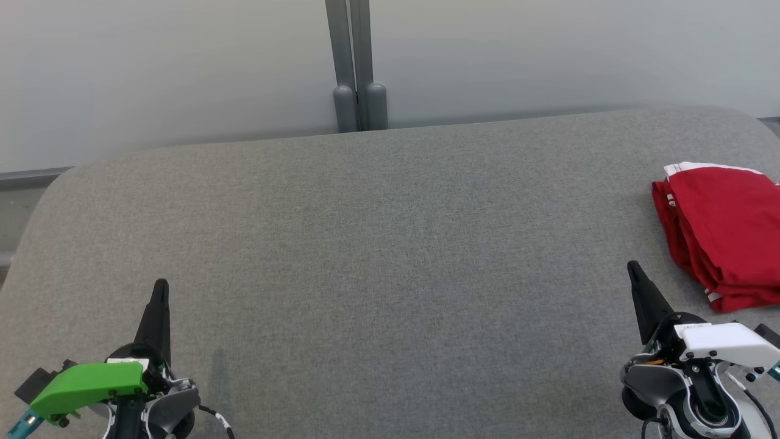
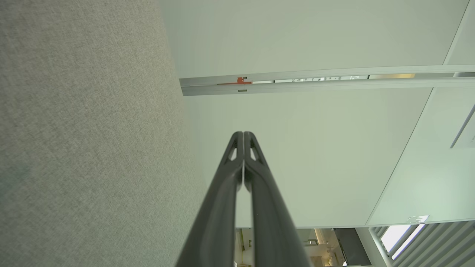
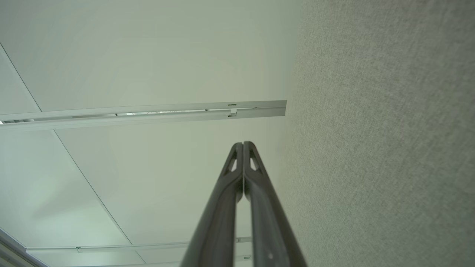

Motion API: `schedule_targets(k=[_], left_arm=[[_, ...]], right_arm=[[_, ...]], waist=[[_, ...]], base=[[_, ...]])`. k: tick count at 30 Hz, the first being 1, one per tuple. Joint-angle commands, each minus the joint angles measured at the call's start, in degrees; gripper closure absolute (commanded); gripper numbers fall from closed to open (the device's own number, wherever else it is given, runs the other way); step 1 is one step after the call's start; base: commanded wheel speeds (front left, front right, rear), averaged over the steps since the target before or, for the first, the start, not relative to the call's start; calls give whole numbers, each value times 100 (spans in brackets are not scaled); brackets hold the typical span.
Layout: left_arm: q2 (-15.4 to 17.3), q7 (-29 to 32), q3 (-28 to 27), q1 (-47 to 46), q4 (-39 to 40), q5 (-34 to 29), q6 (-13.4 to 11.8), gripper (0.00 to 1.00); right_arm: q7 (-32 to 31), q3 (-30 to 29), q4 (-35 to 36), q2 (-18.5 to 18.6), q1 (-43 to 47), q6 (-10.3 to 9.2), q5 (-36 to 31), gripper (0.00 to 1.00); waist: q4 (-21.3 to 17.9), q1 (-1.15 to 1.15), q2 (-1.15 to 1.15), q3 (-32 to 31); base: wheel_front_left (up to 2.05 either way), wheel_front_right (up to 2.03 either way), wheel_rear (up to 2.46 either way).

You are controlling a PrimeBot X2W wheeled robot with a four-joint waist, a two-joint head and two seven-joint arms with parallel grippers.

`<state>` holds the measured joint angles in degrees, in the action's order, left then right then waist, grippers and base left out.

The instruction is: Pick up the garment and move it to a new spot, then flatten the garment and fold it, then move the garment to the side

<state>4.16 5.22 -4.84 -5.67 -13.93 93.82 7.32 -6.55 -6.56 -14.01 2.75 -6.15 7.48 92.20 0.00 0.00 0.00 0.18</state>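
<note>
Folded red garment (image 1: 725,231) lies near the right claw (image 1: 634,267) on the grey surface (image 1: 390,256).
Both claws are closed tight and hold nothing. The garment sits just ahead of the right claw and to its right, well apart from the left claw (image 1: 161,285).

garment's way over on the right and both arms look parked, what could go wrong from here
1. The garment runs past the head view's right edge, so how near it lies to the table edge can't be told; it might slip off.
2. The right gripper, fingers shut, sits close beside it; a sideways swing could snag the loose stacked layers and undo the fold.
</note>
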Motion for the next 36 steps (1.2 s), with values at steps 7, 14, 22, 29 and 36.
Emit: schedule_targets(k=[7,14,22,29,36], left_arm=[[-20,28,-31,-93,-10,-23,30,100],[-30,34,-43,-94,-11,-42,30,100],[-38,52,-58,-96,-12,-48,30,100],[-43,61,-69,-98,-12,-46,30,100],[-48,61,-80,-99,-13,-60,30,100]], right_arm=[[-19,7,-5,24,-29,2,39,100],[-19,6,-5,24,-29,2,39,100],[-18,6,-5,24,-29,2,39,100],[-18,6,-5,24,-29,2,39,100],[-18,7,-5,24,-29,2,39,100]], waist=[[0,0,0,0],[0,0,0,0],[0,0,0,0],[0,0,0,0],[0,0,0,0]], base=[[0,0,0],[0,0,0],[0,0,0],[0,0,0],[0,0,0]])
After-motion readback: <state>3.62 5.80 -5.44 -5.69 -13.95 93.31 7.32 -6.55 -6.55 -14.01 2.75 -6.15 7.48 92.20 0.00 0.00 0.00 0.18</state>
